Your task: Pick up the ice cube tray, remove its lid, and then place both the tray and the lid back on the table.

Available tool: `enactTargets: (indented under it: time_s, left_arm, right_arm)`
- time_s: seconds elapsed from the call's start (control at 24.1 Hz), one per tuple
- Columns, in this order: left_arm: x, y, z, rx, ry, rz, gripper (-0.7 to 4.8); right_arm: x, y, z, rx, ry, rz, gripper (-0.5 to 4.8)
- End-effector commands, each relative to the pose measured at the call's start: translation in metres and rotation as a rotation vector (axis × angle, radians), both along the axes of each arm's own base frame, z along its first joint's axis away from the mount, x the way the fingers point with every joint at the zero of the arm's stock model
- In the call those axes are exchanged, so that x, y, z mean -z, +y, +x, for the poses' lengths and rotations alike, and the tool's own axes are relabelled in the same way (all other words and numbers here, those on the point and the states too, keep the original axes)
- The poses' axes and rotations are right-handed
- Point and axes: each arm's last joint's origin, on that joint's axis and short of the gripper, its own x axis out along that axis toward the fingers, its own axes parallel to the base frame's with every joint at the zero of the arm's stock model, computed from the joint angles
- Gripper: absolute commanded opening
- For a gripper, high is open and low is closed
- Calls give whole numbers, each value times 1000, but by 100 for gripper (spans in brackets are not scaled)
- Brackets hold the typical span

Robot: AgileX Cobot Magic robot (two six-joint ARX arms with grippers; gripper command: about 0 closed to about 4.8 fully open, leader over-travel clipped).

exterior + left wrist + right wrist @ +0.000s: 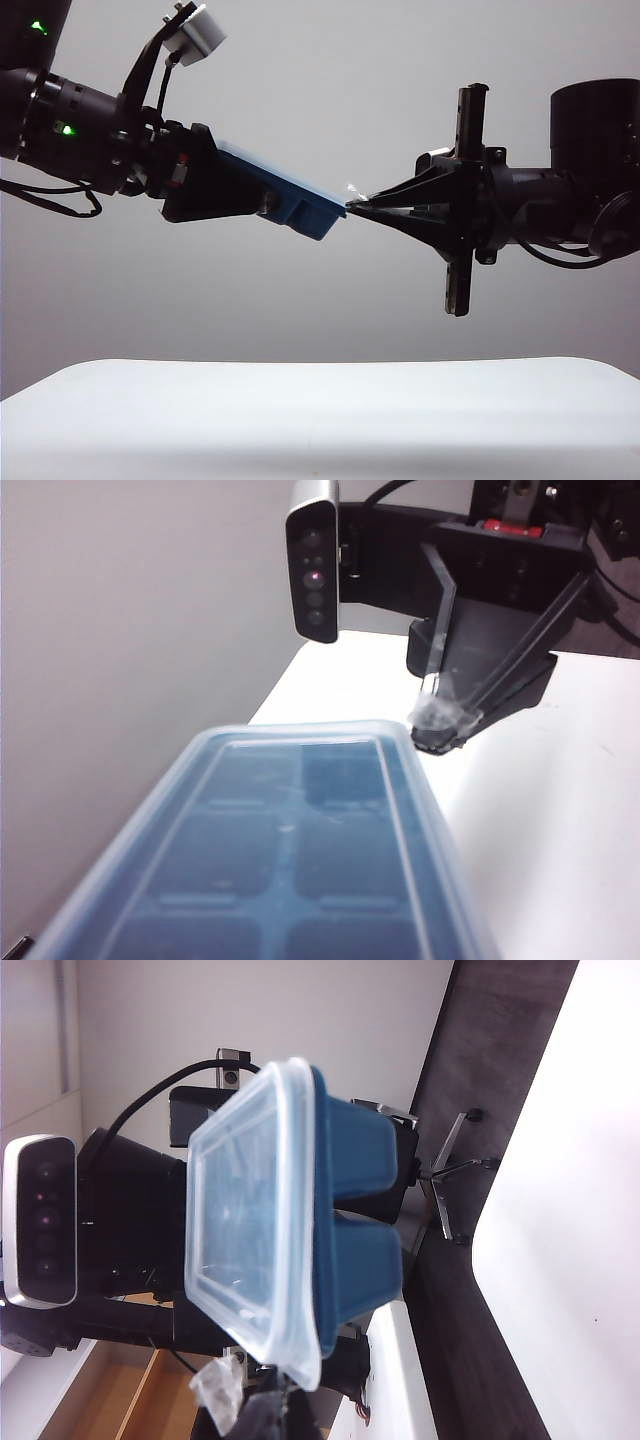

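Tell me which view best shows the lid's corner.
Left wrist view: the thin translucent plastic lid's corner sits right beside the shut right gripper. Exterior shows only a glint there; right wrist shows it partly.

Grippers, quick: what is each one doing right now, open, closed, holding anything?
Left gripper: closed on the ice cube tray, held up above the table.
Right gripper: jaws closed and empty, right by the corner of the lid.

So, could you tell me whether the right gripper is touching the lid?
Touching or very nearly: in the left wrist view, the right gripper is shut right beside the corner of the lid.
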Motion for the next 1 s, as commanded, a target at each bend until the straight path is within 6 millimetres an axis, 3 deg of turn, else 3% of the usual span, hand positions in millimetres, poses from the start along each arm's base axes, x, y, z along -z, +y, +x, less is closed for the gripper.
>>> enactTargets:
  time_s: [0.04, 0.17, 0.25, 0.75, 1.0]
  left_arm:
    - [-2, -2, -1, 40, -5, -12, 267]
    - [-2, -2, -1, 40, -6, -12, 267]
    - [-2, -2, -1, 41, -6, -12, 267]
    - [-2, -2, -1, 41, -5, -12, 267]
    - [-2, -2, -1, 39, -4, -11, 267]
  right_arm:
    - [-4, 0, 0, 7, -40, 9, 1]
    - [-4, 0, 1, 14, -39, 9, 107]
    - [-4, 0, 1, 14, -42, 9, 108]
    - [-4, 0, 1, 13, -40, 9, 3]
    - [-4, 0, 0, 6, -37, 9, -2]
